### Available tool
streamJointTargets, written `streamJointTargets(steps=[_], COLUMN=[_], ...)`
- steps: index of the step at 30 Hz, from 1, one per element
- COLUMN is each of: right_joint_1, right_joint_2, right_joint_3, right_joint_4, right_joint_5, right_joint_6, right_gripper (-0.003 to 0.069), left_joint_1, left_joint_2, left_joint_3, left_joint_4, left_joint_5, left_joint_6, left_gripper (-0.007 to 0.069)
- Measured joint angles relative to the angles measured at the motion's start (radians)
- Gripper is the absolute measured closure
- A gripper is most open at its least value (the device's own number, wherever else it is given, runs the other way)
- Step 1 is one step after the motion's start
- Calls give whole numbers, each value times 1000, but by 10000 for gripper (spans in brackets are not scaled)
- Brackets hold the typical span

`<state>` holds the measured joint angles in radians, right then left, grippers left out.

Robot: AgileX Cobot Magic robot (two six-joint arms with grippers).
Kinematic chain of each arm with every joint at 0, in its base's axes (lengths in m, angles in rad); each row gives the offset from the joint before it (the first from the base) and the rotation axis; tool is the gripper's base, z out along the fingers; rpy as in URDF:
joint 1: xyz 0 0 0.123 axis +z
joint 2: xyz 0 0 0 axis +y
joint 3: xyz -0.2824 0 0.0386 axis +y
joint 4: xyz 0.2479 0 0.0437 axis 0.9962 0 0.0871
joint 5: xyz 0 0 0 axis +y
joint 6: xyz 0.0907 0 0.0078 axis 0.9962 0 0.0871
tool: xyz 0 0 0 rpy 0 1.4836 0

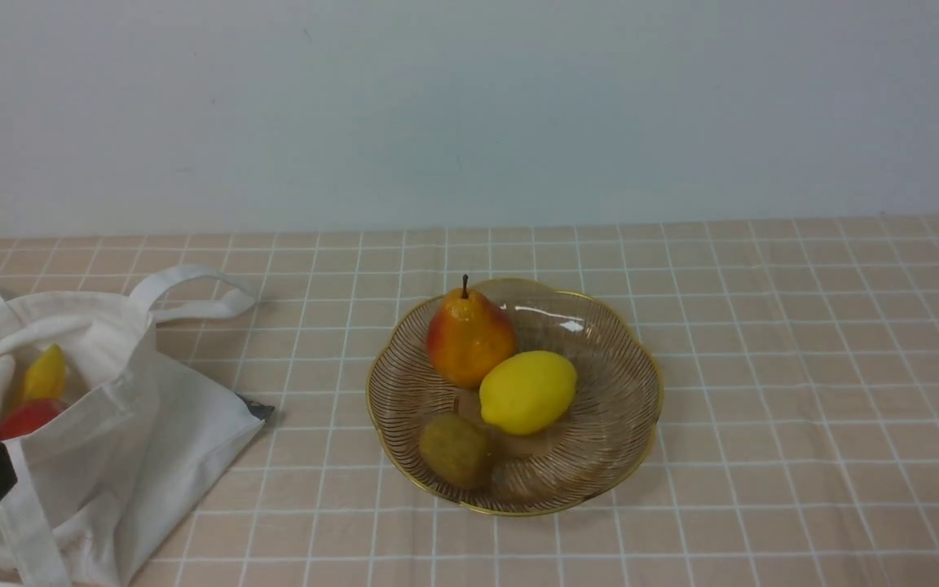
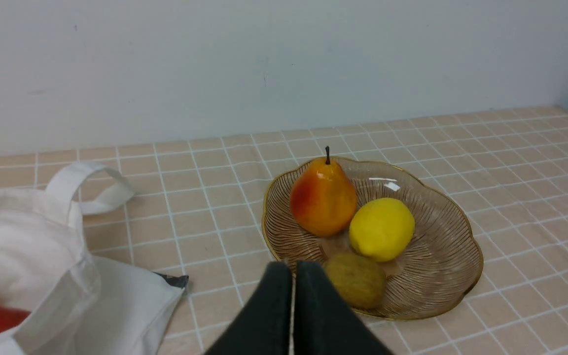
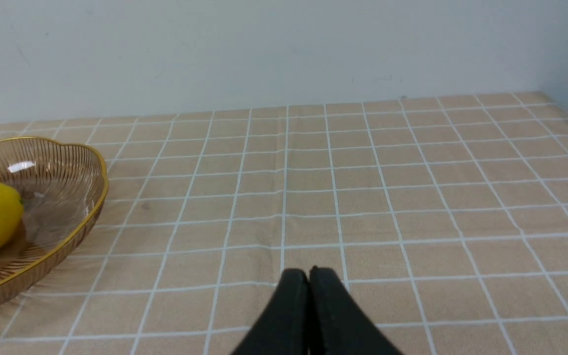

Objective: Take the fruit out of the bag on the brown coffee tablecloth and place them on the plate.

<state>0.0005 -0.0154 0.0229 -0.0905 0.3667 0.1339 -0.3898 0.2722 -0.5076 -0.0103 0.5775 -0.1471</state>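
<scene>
Bag: a soft white cloth tote [image 1: 135, 432] lies slumped at the far left of the tablecloth, its mouth open, and one of its wide strap handles [image 1: 192, 289] curls in a loop toward the wall.
Fruit in the bag: a glossy yellow pointed fruit [image 1: 44, 373] and a red round fruit [image 1: 25, 417] sit inside the opening, touching each other.
Left gripper: its two smooth black fingers are pressed together with nothing between them [image 2: 293, 271], near the bag and well to the left of the plate.
Plate: a shallow amber-tinted glass dish [image 1: 632, 424] with a scalloped gold rim and fine dark radiating lines, at the middle of the table.
Fruit on the plate: a shiny orange-red and yellow pear [image 1: 468, 338] stands upright with a dark stem, a smooth yellow lemon [image 1: 528, 391] touches it, and a dull, rough brown-green fruit [image 1: 457, 448] lies nearest the camera.
Tablecloth: pinkish-brown fabric [image 1: 804, 367] with a grid of thin white lines.
Right gripper: its black fingers meet at the tips, empty [image 3: 308, 276], over bare cloth to the right of the plate.
</scene>
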Motion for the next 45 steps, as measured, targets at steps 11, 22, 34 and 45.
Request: streamJointTargets(steps=[11,22,34,45], right_joint_1=[0,0,0,0], right_joint_2=[0,0,0,0], right_joint_3=[0,0,0,0], right_joint_4=[0,2,2,2], right_joint_5=[0,1,1,1], right_joint_6=[5,14,14,14], right_gripper=[673,673,673,673], left_joint_1=[82,368,373,373], left_joint_2=[-103,-282,-282,-282], left_joint_3=[165,534,535,535], left_joint_4=[71,-94,-92,-92], left_joint_5=[-103,-229,-196,-196], left_joint_6=[30,231,250,251], left_gripper=[632,632,632,632])
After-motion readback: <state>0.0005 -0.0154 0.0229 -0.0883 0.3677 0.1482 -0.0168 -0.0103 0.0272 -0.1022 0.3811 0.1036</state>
